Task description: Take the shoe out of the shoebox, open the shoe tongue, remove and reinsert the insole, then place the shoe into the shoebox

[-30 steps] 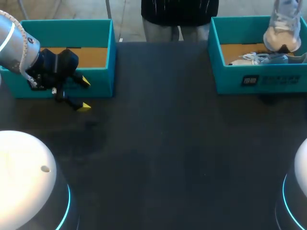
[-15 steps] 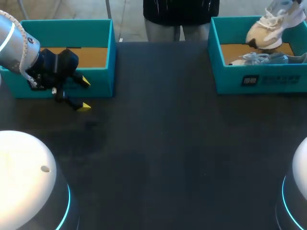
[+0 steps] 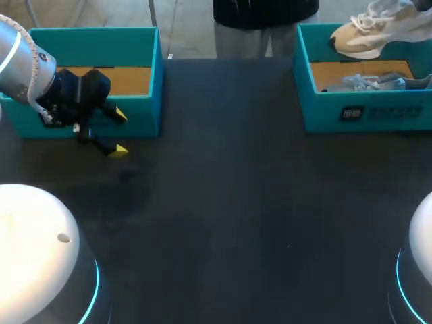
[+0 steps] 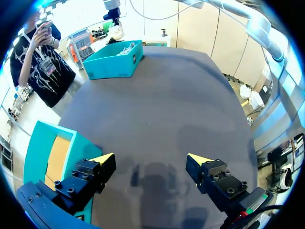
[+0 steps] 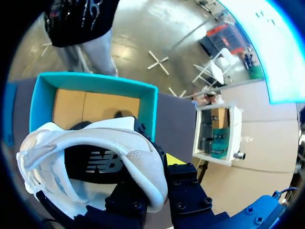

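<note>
Stretching wide between two teal boxes, the dark desk (image 3: 236,202) gives room. The left gripper (image 3: 119,133) hangs wide open, holding nothing, by the left box (image 3: 101,101) at the far left corner. The right wrist view shows the right gripper (image 5: 159,160) clamped on the shoe (image 5: 95,143), above the shoebox (image 3: 364,111) at the far right corner. A second ago the shoe hung toe-down; now it lies nearly level.
</note>
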You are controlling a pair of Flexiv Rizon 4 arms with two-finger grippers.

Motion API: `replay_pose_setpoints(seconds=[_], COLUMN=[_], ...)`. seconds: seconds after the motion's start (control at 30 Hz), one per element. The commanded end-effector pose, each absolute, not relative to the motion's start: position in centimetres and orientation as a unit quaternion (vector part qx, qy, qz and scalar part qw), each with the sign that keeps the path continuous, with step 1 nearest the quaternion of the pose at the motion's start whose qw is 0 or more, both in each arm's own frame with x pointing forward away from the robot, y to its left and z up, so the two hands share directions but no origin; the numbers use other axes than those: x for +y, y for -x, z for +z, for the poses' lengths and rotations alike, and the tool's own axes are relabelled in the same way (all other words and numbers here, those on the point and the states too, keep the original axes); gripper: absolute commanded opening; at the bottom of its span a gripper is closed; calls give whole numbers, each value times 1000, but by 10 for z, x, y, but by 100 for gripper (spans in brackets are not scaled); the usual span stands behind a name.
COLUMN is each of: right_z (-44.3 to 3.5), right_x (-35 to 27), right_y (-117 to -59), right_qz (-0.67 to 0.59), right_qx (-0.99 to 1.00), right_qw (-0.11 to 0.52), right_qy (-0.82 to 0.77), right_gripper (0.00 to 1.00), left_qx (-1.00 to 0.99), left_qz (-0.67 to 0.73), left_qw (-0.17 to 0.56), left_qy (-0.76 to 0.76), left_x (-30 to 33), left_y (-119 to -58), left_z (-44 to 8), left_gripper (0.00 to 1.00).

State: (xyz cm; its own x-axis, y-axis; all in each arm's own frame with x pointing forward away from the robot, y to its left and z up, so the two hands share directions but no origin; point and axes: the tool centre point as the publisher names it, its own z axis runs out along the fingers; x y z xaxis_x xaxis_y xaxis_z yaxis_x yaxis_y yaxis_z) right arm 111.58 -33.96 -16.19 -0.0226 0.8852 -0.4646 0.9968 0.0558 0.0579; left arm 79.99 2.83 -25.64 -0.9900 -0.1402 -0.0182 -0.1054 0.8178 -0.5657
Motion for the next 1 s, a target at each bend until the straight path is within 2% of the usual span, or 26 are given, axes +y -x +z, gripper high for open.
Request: replay_pose_setpoints(seconds=[0.03, 0.8, 1.0], right_z=[-159, -160, -177], right_x=[-343, -342, -341], right_y=[-1111, -1110, -1116], right_qz=[-150, -147, -131], right_qx=[601, 596, 595], right_qw=[166, 164, 194], right_qy=[-768, -772, -768], right_gripper=[0, 0, 0], left_qx=[953, 953, 953], left_qz=[-294, -294, -294], left_qw=[30, 30, 30], left_qy=[65, 65, 65], left_x=[28, 28, 28], left_y=[-799, -799, -799], left_z=[-256, -256, -256], left_gripper=[100, 100, 100])
